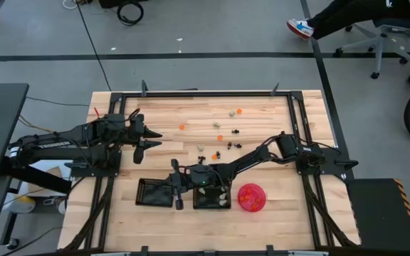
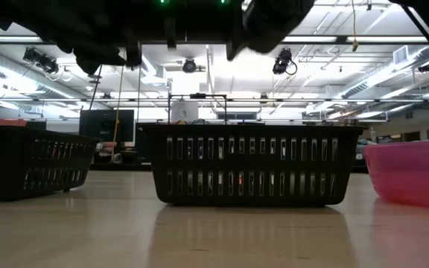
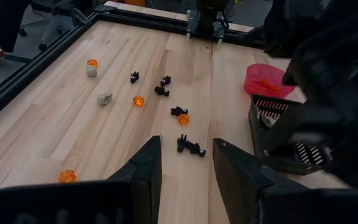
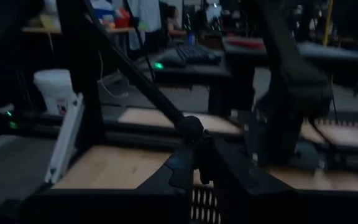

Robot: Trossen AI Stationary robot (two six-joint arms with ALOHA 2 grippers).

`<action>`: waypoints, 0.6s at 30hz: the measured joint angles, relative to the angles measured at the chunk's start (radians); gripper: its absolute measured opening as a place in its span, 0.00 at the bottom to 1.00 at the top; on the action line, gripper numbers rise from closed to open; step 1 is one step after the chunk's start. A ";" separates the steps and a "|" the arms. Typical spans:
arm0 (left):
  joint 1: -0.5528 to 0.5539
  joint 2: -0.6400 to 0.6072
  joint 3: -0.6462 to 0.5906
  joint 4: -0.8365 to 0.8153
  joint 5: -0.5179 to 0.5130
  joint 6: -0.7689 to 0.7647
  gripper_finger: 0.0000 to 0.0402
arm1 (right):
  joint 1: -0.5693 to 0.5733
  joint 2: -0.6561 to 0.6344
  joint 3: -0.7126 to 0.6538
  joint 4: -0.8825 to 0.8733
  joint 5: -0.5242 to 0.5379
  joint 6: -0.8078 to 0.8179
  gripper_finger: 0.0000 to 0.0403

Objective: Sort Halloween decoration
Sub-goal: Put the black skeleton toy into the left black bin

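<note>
The Halloween decoration lies loose on the wooden table: orange trinkets, cream ones and black ones, also seen in the left wrist view as orange trinkets and black trinkets. My right gripper reaches in level from the right. It hovers above the right rim of the left black tray, and its fingers are drawn together on a small dark lump. My left gripper waits open at the table's left, clear of the wood, with nothing between its fingers. My right gripper pinches a small dark, rounded lump at the free ends of its two fingers. The fingers come level from the table's right. The lump is lifted clear of the table. I cannot tell which trinket it is.
A second black tray holding cream pieces stands right of the first, under my right arm. The pink bowl with orange pieces stands right of that. Both trays rise low off the wood. A black frame rims the table.
</note>
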 joint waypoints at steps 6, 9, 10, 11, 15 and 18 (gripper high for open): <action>0.000 0.000 0.000 0.000 0.000 0.000 0.29 | 0.000 0.015 0.000 -0.063 0.050 0.004 0.12; 0.000 0.000 0.000 0.002 0.000 0.000 0.29 | 0.001 0.015 0.000 -0.107 0.050 0.006 0.12; 0.000 0.000 0.000 0.002 0.000 0.000 0.29 | 0.001 0.015 0.000 -0.113 0.049 0.007 0.12; 0.000 0.000 0.000 0.002 -0.001 0.000 0.29 | 0.001 0.015 0.000 -0.124 0.049 0.007 0.12; 0.000 0.000 0.000 0.004 -0.001 0.000 0.29 | 0.000 0.015 0.000 -0.202 0.039 0.029 0.12; 0.000 0.000 0.000 0.009 -0.001 0.000 0.29 | -0.009 0.014 0.000 -0.253 0.003 0.056 0.12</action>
